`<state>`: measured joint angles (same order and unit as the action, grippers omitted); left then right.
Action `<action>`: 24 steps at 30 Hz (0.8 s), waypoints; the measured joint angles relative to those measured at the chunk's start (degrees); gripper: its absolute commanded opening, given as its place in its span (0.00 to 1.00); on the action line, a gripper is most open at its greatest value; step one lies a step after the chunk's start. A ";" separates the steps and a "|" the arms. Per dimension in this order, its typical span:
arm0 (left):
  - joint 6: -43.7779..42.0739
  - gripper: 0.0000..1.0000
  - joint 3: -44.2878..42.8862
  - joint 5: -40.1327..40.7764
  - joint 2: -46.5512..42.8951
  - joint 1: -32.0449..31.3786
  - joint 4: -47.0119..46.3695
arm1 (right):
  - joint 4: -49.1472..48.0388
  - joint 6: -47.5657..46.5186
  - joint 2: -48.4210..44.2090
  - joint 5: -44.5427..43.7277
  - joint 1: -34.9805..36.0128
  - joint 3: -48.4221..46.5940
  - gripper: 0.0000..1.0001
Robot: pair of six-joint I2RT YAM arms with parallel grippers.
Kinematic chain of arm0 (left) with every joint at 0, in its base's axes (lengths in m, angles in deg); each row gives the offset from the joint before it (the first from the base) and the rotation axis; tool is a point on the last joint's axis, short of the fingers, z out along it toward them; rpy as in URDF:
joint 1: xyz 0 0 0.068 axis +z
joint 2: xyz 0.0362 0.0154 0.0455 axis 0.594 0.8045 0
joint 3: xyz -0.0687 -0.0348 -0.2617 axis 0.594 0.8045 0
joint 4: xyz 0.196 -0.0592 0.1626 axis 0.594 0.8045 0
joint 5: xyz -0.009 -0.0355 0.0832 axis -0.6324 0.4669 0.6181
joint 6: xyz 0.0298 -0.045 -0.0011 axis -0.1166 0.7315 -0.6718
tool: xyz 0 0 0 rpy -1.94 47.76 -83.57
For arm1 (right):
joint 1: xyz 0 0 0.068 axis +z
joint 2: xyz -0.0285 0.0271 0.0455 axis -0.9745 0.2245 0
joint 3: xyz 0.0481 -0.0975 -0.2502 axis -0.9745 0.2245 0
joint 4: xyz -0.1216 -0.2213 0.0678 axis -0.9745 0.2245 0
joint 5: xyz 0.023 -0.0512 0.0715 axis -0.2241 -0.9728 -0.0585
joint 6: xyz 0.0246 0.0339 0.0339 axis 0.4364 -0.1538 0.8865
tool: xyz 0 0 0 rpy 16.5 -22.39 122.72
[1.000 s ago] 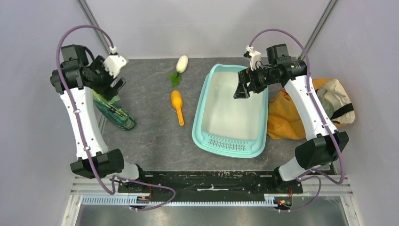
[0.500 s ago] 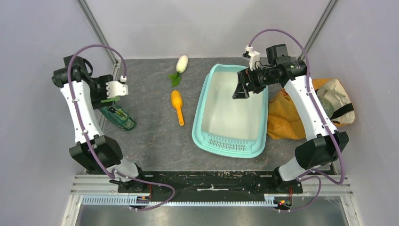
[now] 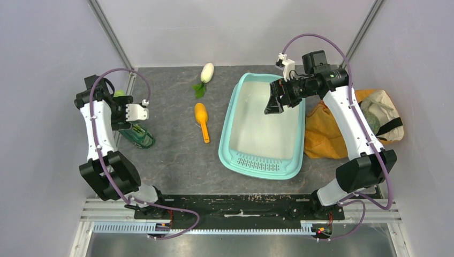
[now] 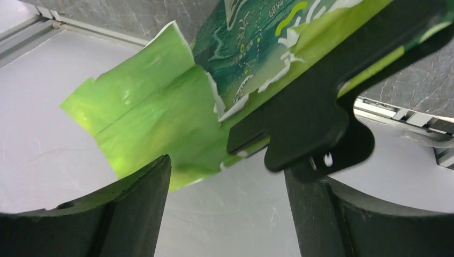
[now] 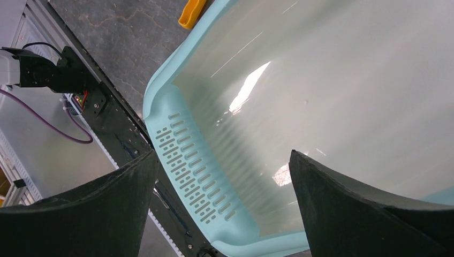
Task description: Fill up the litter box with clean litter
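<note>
The teal litter box point(image 3: 230, 131) lies at the middle right, its slotted grille point(image 3: 260, 162) toward the near edge. Its white basin point(image 5: 332, 75) shows no litter; no litter is in view anywhere. My right gripper point(image 3: 274, 101) hangs open and empty above the box's far half, and its wrist view looks down on the grille point(image 5: 195, 166). My left gripper point(image 3: 130, 119) is open at the green printed pouch point(image 3: 140, 136) by the left wall. In the left wrist view the pouch's torn top point(image 4: 144, 118) and a black clip point(image 4: 300, 115) lie just beyond the open gripper point(image 4: 225, 214).
An orange plastic scoop point(image 3: 202, 121) lies left of the box, and its tip shows in the right wrist view point(image 5: 191, 13). A white toy radish point(image 3: 206, 72) lies at the back. An orange cloth bag point(image 3: 324, 134) sits right of the box. The left wall is close behind the pouch.
My left arm has swung down and toward the near edge, bringing its gripper lower beside the pouch. The right arm has barely moved.
</note>
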<state>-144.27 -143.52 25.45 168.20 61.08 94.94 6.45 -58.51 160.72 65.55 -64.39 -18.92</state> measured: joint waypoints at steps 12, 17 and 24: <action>-1.99 0.02 1.97 -1.14 1.77 1.16 -5.44 | 1.18 -0.83 0.00 -0.31 0.11 -0.24 0.99; -2.86 0.02 1.92 -2.56 1.44 1.44 -3.28 | 1.53 -0.87 0.35 -0.42 0.17 -0.59 0.99; -0.11 0.02 -0.59 -9.09 1.16 1.75 3.74 | 1.51 -1.18 1.95 -0.44 0.17 -2.14 0.99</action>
<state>-144.38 -144.11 16.36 169.36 62.83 98.67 7.96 -59.69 162.66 65.11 -64.21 -21.06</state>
